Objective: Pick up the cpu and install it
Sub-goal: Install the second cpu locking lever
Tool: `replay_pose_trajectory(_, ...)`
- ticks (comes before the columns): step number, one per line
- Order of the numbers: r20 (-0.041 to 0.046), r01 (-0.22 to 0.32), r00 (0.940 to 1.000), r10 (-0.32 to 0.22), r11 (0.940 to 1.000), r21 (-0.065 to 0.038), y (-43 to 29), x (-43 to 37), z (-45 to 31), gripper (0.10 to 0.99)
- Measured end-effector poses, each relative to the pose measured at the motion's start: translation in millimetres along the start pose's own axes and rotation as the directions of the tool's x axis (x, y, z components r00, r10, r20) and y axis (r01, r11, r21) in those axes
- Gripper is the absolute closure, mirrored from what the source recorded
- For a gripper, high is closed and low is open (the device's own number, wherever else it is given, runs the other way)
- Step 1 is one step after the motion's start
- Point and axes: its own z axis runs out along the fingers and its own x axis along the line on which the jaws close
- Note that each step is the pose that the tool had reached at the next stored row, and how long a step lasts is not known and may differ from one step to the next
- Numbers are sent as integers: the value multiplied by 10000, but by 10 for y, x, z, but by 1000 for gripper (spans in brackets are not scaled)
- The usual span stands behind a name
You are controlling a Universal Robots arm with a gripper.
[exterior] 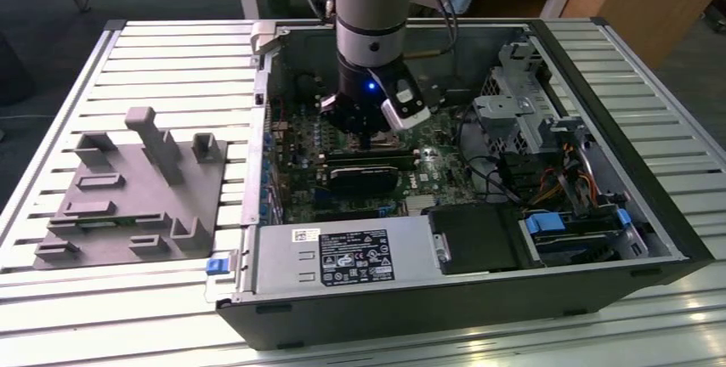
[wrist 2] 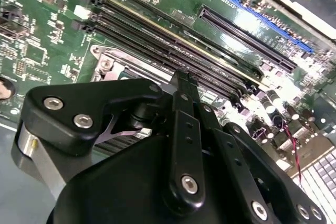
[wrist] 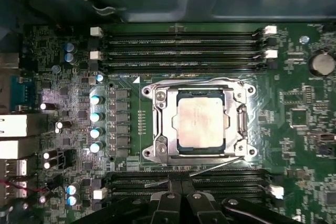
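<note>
The cpu (wrist: 202, 121), a pale silvery square chip, lies flat inside the dark metal-framed socket (wrist: 157, 124) on the green motherboard. The socket's thin wire lever (wrist: 210, 170) stands loose beside the frame. In the first wrist view my gripper (wrist: 181, 184) hangs just off the socket's edge, above the memory slots, with its black fingers (wrist: 169, 195) pressed together and nothing between them. In the second wrist view the gripper (wrist 2: 184, 80) points down at the socket frame's corner (wrist 2: 107, 61). The exterior view has the gripper (exterior: 365, 133) deep in the open computer case.
The case walls (exterior: 454, 299) surround the arm. A graphics card (exterior: 363, 178) sits just in front of the gripper, and drive cages and cables (exterior: 533, 129) are on the exterior view's right. A grey plastic tray with upright blocks (exterior: 125, 206) lies outside the case on the slatted table.
</note>
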Motion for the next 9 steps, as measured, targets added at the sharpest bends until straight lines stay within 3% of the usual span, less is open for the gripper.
replay_pose_trajectory(4, -2, 24, 10000, -24, 10000, -46, -4, 8, 70, 980)
replay_pose_trajectory(9, -13, 17, 10000, -18, 9993, -376, -60, 16, 92, 980)
